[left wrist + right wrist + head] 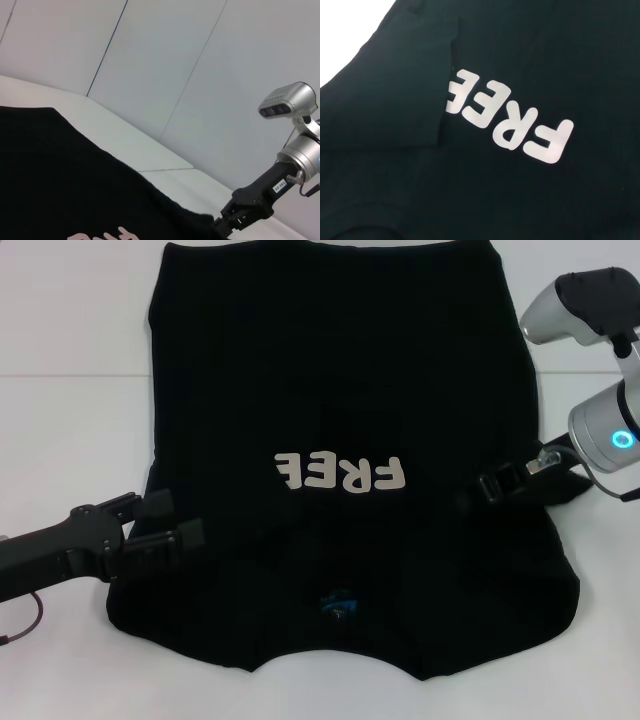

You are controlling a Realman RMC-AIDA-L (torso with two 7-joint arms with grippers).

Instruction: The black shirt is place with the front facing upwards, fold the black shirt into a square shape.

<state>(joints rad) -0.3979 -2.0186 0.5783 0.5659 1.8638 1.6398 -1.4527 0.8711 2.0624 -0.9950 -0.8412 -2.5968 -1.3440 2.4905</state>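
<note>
In the head view the black shirt (340, 390) lies spread across the middle of the white table (70, 420), collar at the near edge. The left gripper (175, 520) spreads its fingers at the shirt's left edge; the right gripper (470, 495) reaches onto the right edge, its grip impossible to judge. The left wrist view shows the shirt (60, 180) and right gripper (225, 225). The right wrist view shows the white lettering (510, 120).

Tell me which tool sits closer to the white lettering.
The right tool, at the black shirt's edge level with the white lettering. The left tool sits lower, nearer the collar side.
</note>
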